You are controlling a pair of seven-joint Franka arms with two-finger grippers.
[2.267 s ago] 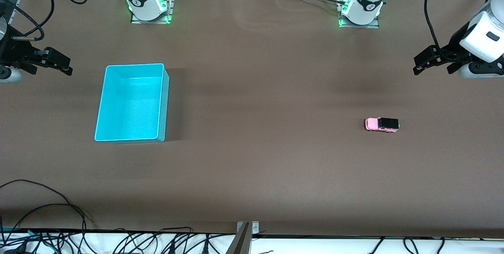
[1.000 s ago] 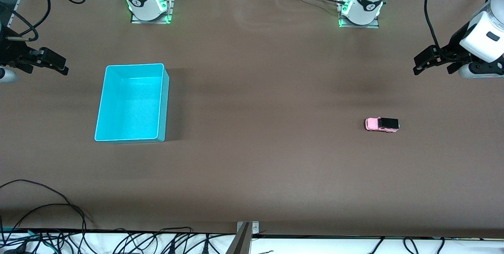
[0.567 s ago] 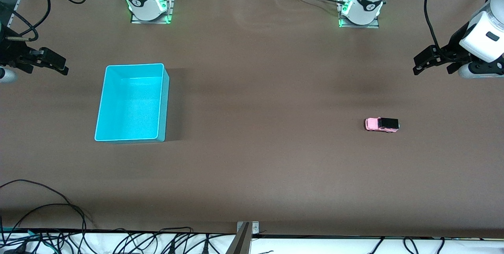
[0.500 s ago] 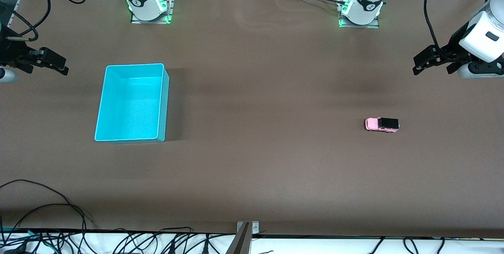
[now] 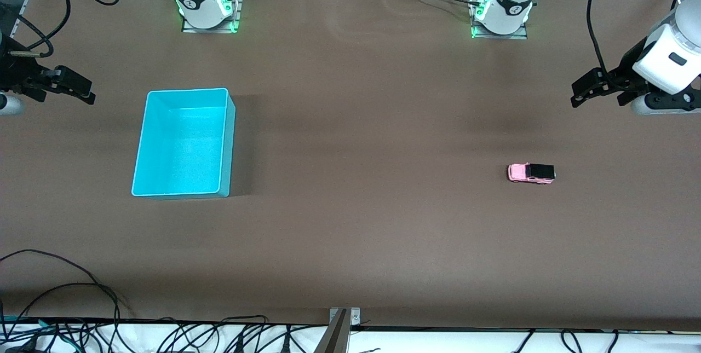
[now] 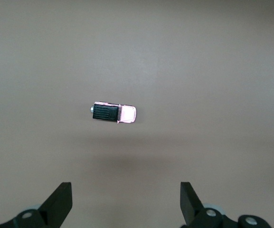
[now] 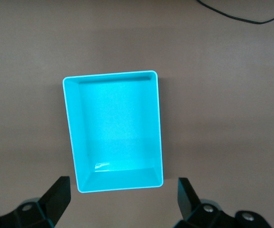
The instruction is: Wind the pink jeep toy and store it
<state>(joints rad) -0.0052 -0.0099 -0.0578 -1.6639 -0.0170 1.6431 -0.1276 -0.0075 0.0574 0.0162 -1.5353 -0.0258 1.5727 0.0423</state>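
Hovering high over the left arm's end of the table, the left gripper (image 5: 581,92) has its two fingers (image 6: 61,202) spread wide with nothing between them; in the left wrist view they frame bare brown surface, and the pink jeep toy (image 6: 113,113) lies well clear of them. The right gripper (image 5: 76,89) hangs over the right arm's end of the table, its fingers (image 7: 57,194) likewise parted wide and holding nothing, with the turquoise bin (image 7: 113,130) showing between them in the right wrist view, well below and untouched.

The table (image 5: 361,221) is covered with a plain brown sheet. On it the pink jeep toy (image 5: 531,172) sits upright on its wheels, toward the left arm's end, its black roof facing up and its long side running along the table's length. It is nearer to the front camera than the left arm's base (image 5: 501,11) and touches nothing but the sheet. The turquoise bin (image 5: 141,139) stands open-topped toward the right arm's end, well apart from the toy, with nothing inside it and a long stretch of brown sheet between the two. The right arm's base (image 5: 205,5) stands at the table's edge farther from the front camera than the bin.

Black cables (image 5: 65,287) loop along the table's edge nearest the front camera, and more cables (image 5: 594,13) hang beside the left arm.
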